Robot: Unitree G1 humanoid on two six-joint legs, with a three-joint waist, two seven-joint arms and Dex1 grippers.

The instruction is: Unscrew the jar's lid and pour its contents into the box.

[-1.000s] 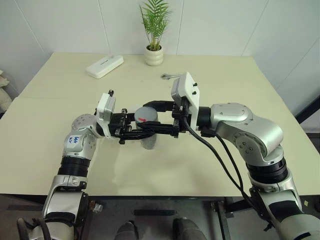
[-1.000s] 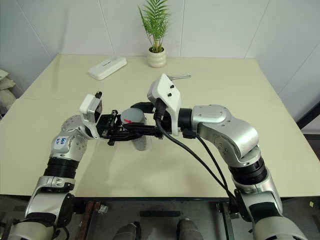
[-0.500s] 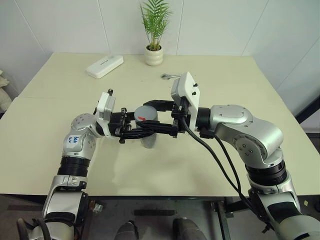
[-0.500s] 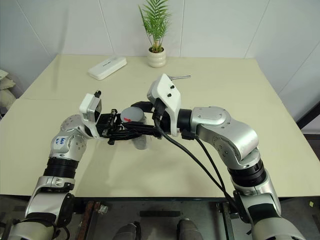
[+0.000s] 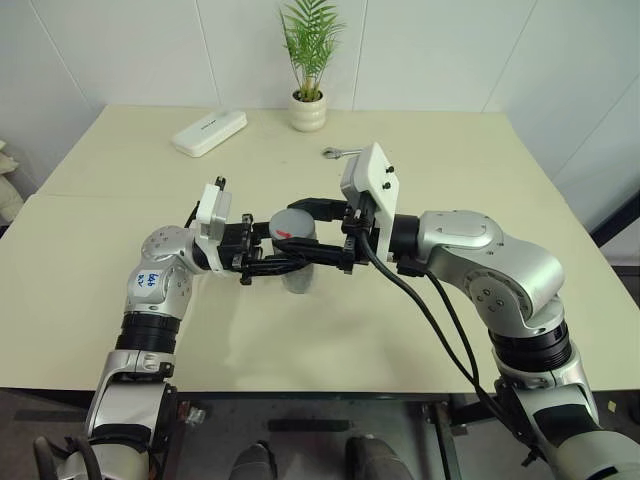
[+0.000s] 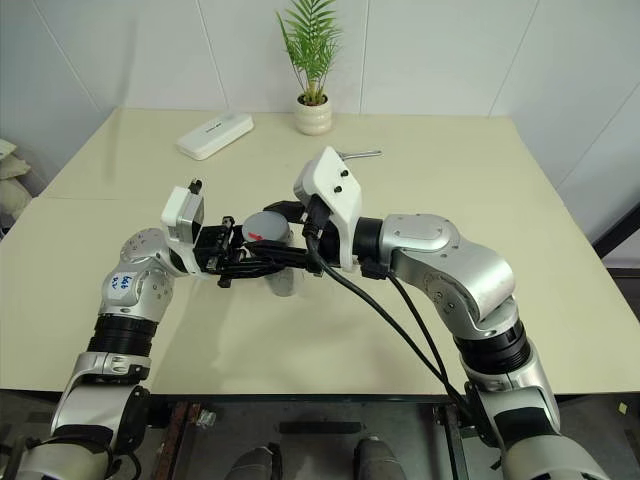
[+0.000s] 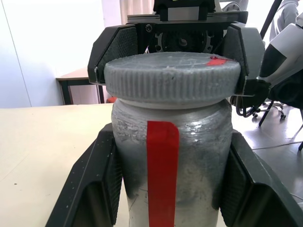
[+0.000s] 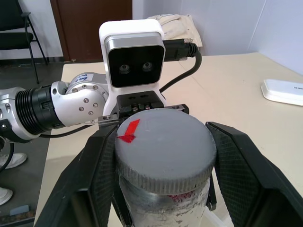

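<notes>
The silvery-grey cylindrical jar [image 7: 168,156] with a red stripe down its side is held above the middle of the pale cream table [image 5: 120,280], and in the head views its middle is mostly hidden behind black fingers. The left gripper [image 7: 170,189] is pinched on the jar's body; the right gripper [image 8: 163,184] is clamped on the ribbed round grey lid [image 8: 165,151] with its red mark, still seated on the jar. The shallow clear box is hard to make out beneath the jar. At the far edge stand a white plant pot [image 5: 308,112] with a green palm and a flat white oblong case [image 5: 209,132]; a metal spanner [image 5: 342,152] lies near. White walls enclose the table.
</notes>
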